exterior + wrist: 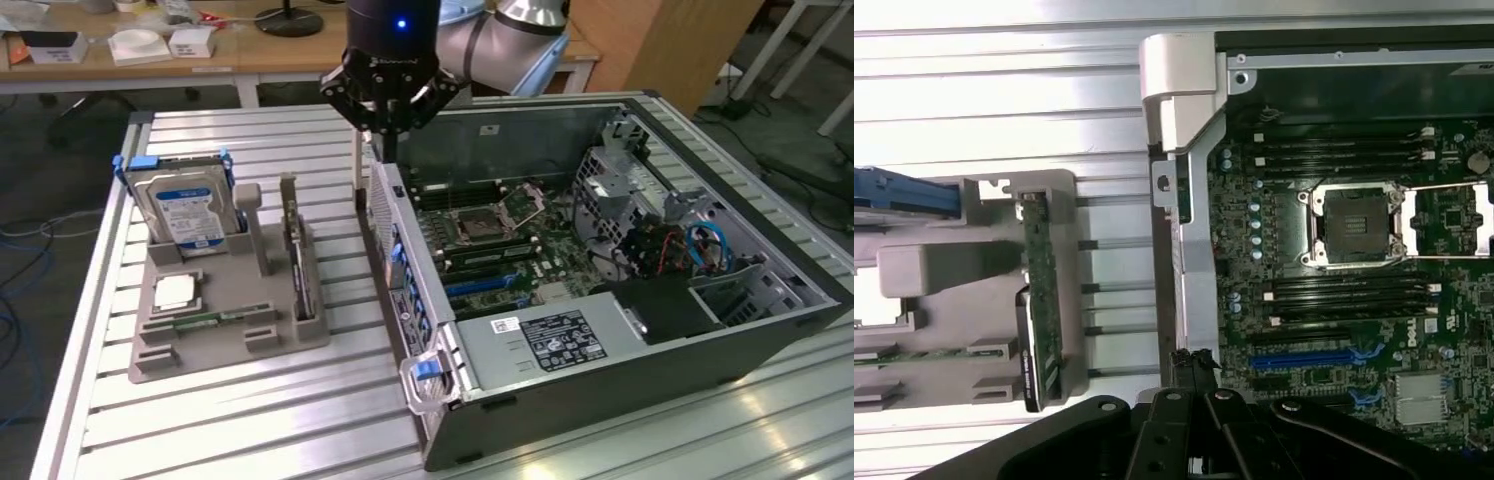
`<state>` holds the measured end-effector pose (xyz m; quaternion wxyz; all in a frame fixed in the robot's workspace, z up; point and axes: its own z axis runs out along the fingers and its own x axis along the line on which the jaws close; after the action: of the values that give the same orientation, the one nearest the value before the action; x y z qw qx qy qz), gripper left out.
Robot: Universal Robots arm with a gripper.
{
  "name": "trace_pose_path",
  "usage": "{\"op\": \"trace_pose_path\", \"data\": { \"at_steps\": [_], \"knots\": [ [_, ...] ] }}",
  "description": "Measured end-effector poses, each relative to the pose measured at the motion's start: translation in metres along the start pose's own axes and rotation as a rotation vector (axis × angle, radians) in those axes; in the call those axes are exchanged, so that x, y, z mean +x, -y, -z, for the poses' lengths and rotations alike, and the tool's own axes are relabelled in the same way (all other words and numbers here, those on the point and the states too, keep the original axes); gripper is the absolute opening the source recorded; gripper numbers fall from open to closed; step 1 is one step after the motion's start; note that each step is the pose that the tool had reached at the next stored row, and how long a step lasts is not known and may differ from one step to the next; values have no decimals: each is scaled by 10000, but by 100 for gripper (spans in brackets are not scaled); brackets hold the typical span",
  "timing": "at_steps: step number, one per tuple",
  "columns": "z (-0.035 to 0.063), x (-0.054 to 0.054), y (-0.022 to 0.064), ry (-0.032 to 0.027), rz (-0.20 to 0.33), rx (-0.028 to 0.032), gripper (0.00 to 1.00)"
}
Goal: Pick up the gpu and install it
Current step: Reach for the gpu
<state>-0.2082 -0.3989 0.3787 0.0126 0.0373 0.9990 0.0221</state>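
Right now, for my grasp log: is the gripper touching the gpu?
Apart. Exterior view: the gripper hangs over the case edge, with a clear gap to the gpu standing in its holder.

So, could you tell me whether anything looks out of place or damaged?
Nothing stands out: the gpu and the hard drive stand on edge in the gray holder, and the computer case lies open.

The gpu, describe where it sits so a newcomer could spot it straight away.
A grey holder sits beside the open computer case, on the exterior view's left. The gpu stands on edge along the holder's side nearest the case. Unlike the blue-labelled hard drive and the flat green memory stick, it is a thin dark card.
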Motion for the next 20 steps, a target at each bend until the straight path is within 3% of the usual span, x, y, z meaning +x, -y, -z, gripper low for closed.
{"op": "trace_pose_path", "data": {
  "at_steps": [20],
  "knots": [
    [10, 677, 51, 0, -1, 0, 10]
  ]
}}
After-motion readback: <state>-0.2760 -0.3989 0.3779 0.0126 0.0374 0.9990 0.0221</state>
